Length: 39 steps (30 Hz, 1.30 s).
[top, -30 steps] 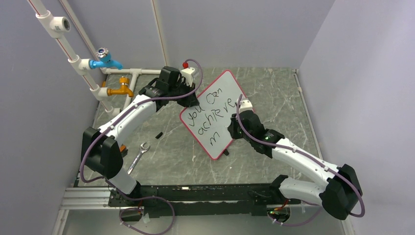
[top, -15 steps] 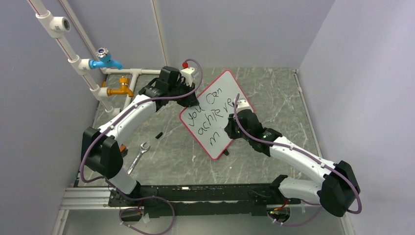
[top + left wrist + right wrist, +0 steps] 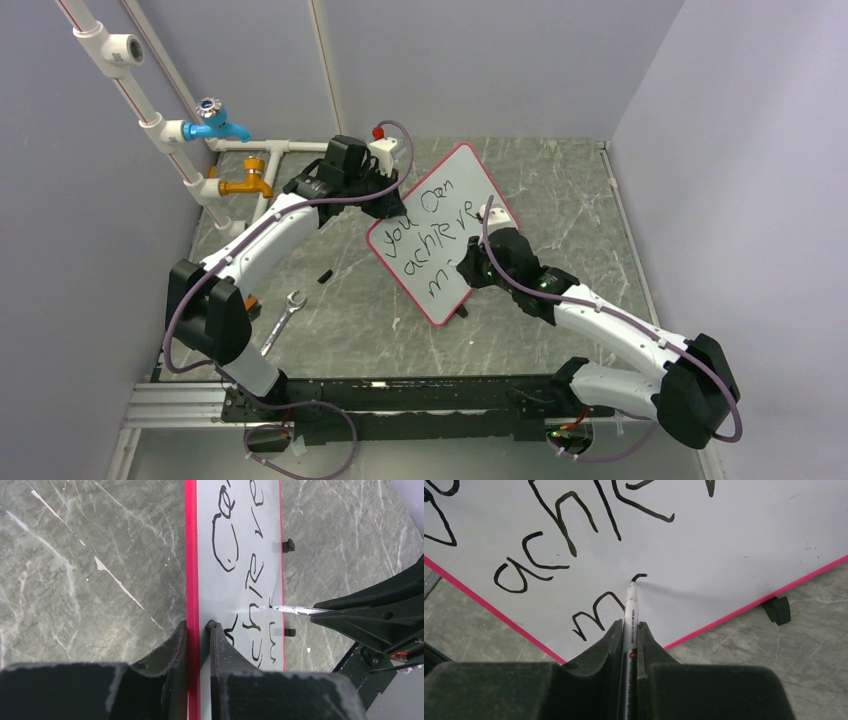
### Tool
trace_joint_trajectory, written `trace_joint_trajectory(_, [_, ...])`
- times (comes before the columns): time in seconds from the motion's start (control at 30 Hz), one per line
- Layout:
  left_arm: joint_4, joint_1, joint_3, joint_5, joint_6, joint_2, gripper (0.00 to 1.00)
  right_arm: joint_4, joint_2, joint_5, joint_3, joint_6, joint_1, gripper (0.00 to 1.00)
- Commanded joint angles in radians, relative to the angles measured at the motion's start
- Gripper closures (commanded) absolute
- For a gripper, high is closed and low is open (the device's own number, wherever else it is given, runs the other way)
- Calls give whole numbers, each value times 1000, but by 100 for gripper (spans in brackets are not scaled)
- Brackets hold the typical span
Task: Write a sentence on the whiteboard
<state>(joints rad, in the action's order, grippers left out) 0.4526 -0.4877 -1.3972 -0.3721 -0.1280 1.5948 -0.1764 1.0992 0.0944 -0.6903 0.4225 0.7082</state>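
The left arm stretches forward, its gripper (image 3: 198, 626) clamped on the red rim of the board (image 3: 447, 205) at mid-table (image 3: 580, 210), while the bent right arm's gripper (image 3: 628, 625) pinches a pen (image 3: 630, 602), tip touching the board.

My whiteboard (image 3: 462, 178): white face, pink-red rim, black script.
My marker (image 3: 630, 605) white; table (image 3: 570, 200) grey-green marble, pale veins.

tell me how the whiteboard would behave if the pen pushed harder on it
Probably stiff: the whiteboard looks flat with no visible bend under the pen. It seems thin and light with only small feet, so it might shift if the left gripper, clamped on its rim, let go.
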Motion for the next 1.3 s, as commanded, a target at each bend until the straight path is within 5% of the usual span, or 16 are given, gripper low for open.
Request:
trace_joint_trajectory(0.0, [-18, 0, -32, 55, 62, 5, 100, 25, -16, -65, 44, 28, 4, 100])
trace_joint_trajectory(0.77, [-16, 0, -33, 53, 63, 9, 100, -55, -7, 103, -2, 14, 3, 100])
trace_joint_trajectory(1.27, [-14, -4, -35, 48, 62, 6, 100, -38, 55, 77, -112, -1, 0, 100])
